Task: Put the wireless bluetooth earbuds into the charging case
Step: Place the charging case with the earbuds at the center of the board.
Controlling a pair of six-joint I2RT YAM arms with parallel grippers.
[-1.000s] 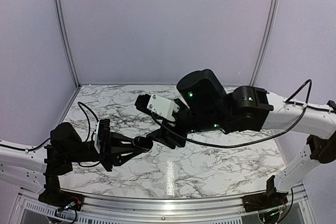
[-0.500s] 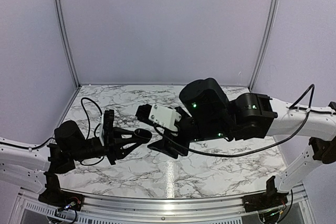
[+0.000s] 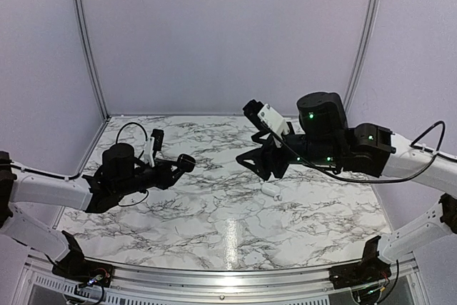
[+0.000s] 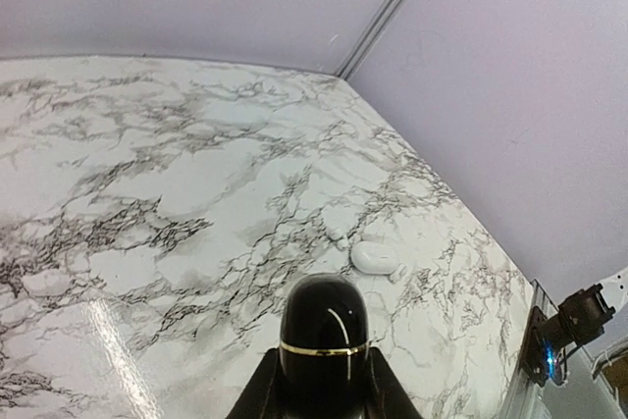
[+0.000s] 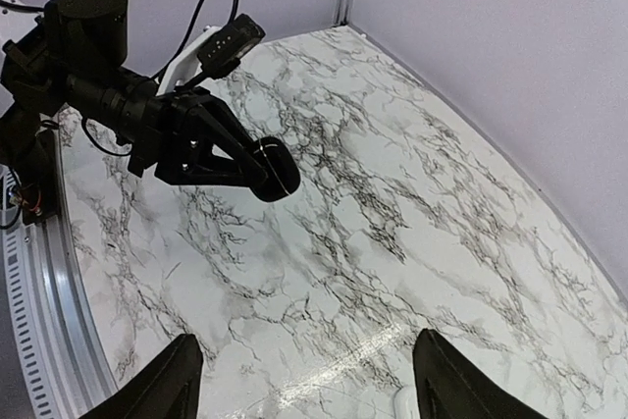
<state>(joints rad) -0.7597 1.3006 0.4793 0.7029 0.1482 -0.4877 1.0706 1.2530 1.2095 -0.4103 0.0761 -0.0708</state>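
Note:
My left gripper is shut on a glossy black oval charging case with a thin gold band, held above the left half of the table. In the left wrist view the case stands closed between the fingers of that gripper. My right gripper hovers open over the table's middle right, well apart from the case. The right wrist view shows its gripper wide and empty, with the case far ahead. The earbuds are out of view.
A white rounded pebble-shaped object lies on the marble table below my right gripper, seen also as the white object with a small white piece beside it. Grey walls close the back and sides.
My left arm carried the case back and down. My right arm drew back to the right, its jaws spreading wider.

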